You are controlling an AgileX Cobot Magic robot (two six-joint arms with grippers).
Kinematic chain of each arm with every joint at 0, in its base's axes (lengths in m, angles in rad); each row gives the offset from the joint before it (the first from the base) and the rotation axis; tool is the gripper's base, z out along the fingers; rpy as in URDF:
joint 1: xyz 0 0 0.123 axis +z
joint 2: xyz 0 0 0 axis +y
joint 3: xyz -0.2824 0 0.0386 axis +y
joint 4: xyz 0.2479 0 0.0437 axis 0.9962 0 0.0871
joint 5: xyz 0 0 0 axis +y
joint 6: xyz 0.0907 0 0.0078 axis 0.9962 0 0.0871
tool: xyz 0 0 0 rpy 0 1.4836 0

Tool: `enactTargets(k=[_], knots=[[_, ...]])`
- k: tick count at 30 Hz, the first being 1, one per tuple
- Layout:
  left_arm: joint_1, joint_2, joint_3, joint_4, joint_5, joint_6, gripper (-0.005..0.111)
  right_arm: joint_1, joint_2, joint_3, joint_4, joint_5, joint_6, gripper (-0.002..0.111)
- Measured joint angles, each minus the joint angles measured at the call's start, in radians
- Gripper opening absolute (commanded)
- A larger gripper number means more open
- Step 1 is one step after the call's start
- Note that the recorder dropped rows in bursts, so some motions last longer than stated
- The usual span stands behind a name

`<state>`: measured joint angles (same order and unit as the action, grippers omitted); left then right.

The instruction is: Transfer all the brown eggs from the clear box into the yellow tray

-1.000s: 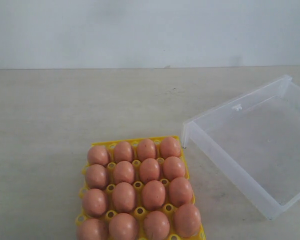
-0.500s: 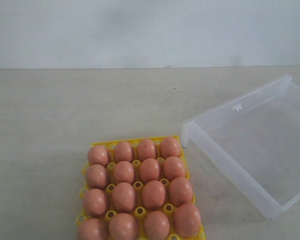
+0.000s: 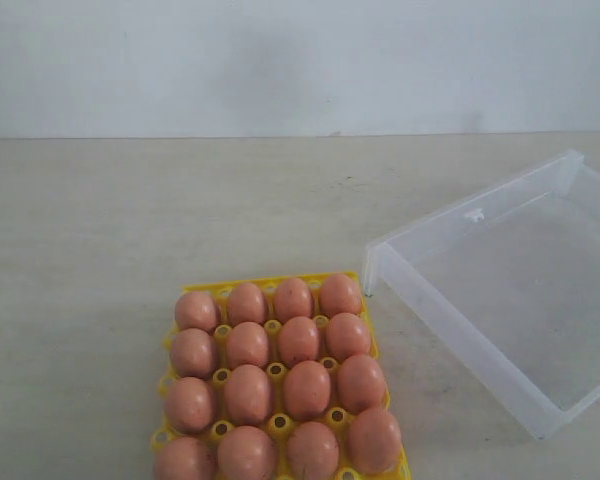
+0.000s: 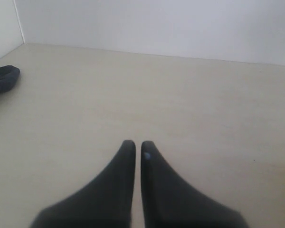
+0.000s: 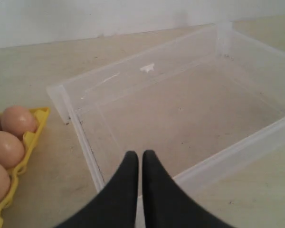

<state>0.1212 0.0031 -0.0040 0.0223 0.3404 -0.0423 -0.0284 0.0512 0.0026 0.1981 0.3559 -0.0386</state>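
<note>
- Exterior view: the brown eggs point(image 3: 307, 389) sit upright in the yellow tray point(image 3: 270, 283), four across and one to a socket. The frame edge cuts the nearest row. Every egg I can see is in that tray.
- The clear box point(image 3: 430, 238) lies on the table point(image 3: 130, 220) just beside the tray. One of its corners is close to the tray's corner, and I cannot tell whether they touch.
- Right gripper point(image 5: 140, 154): my jaws are pressed together, fingertip to fingertip, with nothing between them.
- The clear box lies just ahead of and below those jaws. The tips line up with its near wall, but I cannot tell how high above it they hang. The table shows through the box's floor.
- Off to one side of the right jaws, well apart from them, is a corner of the yellow tray with several eggs showing.
- Left gripper point(image 4: 137, 145): the jaws are drawn in to a thin slit and grip nothing.
- Ahead of the left jaws, plain table runs up to a pale wall point(image 4: 180, 23). A dark object point(image 4: 2, 78) lies far ahead and off to one side, too blurred for me to name.
</note>
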Motion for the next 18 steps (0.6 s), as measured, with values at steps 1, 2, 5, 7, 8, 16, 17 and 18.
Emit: enactTargets(k=[1,2,5,7,8,16,17,18], knots=[[0.0,0.0,0.0,0.0,0.0,0.0,0.004,0.0,-0.002,0.0,0.0,0.005,0.0,0.0],[0.0,0.0,0.0,0.0,0.0,0.0,0.004,0.0,-0.004,0.0,0.0,0.005,0.0,0.0],[0.0,0.0,0.0,0.0,0.0,0.0,0.004,0.0,-0.007,0.0,-0.003,-0.023,-0.042,0.0],[0.0,0.0,0.0,0.0,0.0,0.0,0.004,-0.006,-0.027,0.0,-0.023,-0.051,-0.078,0.0],[0.0,0.0,0.0,0.0,0.0,0.0,0.004,-0.017,-0.036,0.0,-0.032,-0.054,-0.09,0.0],[0.0,0.0,0.0,0.0,0.0,0.0,0.004,-0.053,-0.046,0.0,-0.042,0.072,0.068,0.0],[0.0,0.0,0.0,0.0,0.0,0.0,0.004,-0.053,-0.046,0.0,-0.042,0.079,0.087,0.0],[0.0,0.0,0.0,0.0,0.0,0.0,0.004,-0.053,-0.046,0.0,-0.044,0.082,0.102,0.0]])
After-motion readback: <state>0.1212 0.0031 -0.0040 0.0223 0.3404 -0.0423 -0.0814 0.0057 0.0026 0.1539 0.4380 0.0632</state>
